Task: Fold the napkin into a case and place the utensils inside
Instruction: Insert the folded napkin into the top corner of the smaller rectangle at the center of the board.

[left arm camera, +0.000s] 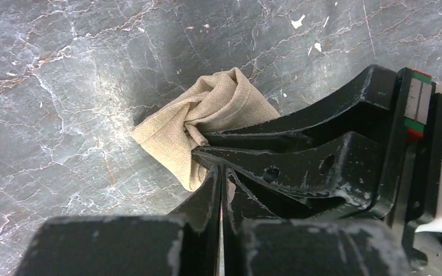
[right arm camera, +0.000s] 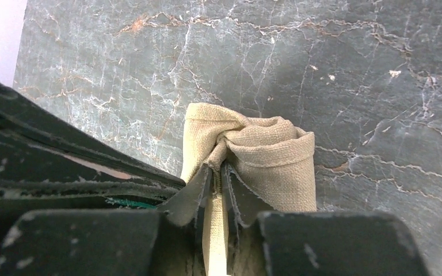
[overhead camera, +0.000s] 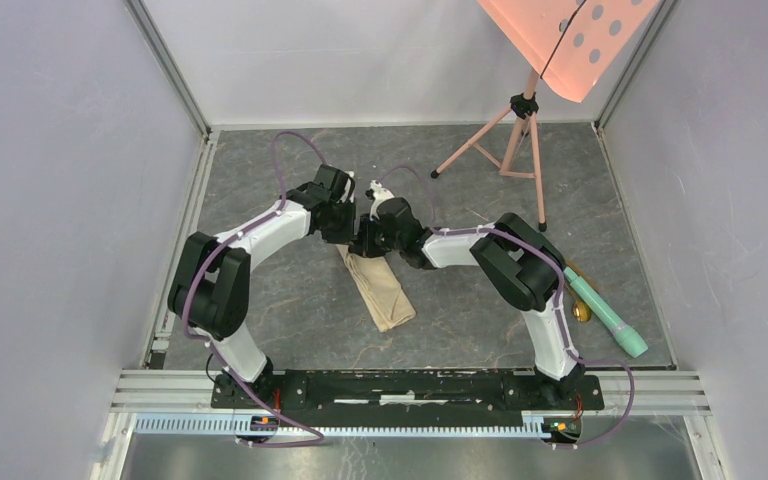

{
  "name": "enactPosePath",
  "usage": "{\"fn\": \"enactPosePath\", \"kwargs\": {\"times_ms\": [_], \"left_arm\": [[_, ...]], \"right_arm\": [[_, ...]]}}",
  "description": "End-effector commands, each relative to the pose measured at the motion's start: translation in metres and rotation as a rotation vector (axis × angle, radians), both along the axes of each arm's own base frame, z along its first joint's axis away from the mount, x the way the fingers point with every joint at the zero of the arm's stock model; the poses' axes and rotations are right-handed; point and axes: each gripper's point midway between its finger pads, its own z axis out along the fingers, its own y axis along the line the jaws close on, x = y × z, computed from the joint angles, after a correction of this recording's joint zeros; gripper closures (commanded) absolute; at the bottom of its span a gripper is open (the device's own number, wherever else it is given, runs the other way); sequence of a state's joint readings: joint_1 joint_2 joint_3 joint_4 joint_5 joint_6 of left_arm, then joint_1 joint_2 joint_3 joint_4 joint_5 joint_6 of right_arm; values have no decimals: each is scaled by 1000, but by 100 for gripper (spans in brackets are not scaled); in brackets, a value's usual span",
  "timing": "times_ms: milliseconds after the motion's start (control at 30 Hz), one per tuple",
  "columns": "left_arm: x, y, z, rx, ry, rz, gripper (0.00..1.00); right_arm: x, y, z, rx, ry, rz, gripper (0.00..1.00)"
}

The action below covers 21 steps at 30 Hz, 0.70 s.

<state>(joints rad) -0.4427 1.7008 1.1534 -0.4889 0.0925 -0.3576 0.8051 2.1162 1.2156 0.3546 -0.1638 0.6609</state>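
The napkin (overhead camera: 384,292) lies as a narrow, long beige strip running from mid-table toward the near right. Both grippers meet at its far end. My right gripper (right arm camera: 217,167) is shut on a bunched fold of the napkin (right arm camera: 270,155), with cloth showing between its fingers. My left gripper (left arm camera: 221,170) is shut, its tips against the gathered napkin (left arm camera: 207,112); no cloth shows between them. The right gripper's fingers (left arm camera: 299,152) cross just beyond it. A gold utensil (overhead camera: 581,311) lies at the right, partly hidden by the right arm.
A mint-green cylinder (overhead camera: 608,315) lies beside the utensil near the right wall. A pink tripod stand (overhead camera: 520,140) with an orange perforated panel (overhead camera: 570,35) stands at the back right. White walls enclose the dark marbled table (overhead camera: 290,300).
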Motion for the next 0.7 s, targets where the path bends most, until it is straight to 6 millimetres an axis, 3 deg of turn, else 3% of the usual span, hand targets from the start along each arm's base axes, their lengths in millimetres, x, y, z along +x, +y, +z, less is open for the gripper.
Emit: {"fn": "enactPosePath", "kwargs": {"times_ms": [0,67,167,300,433,667], "left_arm": [[1,-5,17,-45,-27,-8,98],[1,3,20,-30,-38,12,98],[3,16,21,32,-58,51,81],[4,17,12,64,-29,52,70],[6,16,4,123,-11,40,69],[7,19,-8,176,19,33,80]], "right_arm": [[-7,7,26,90,-39,68,81],[-10,-3,33,95,-40,70,75],[-13,-10,33,91,-42,76,72],[-14,-11,35,101,-43,92,69],[-11,-8,37,105,-45,94,71],[-9,-5,35,110,-42,94,84]]}}
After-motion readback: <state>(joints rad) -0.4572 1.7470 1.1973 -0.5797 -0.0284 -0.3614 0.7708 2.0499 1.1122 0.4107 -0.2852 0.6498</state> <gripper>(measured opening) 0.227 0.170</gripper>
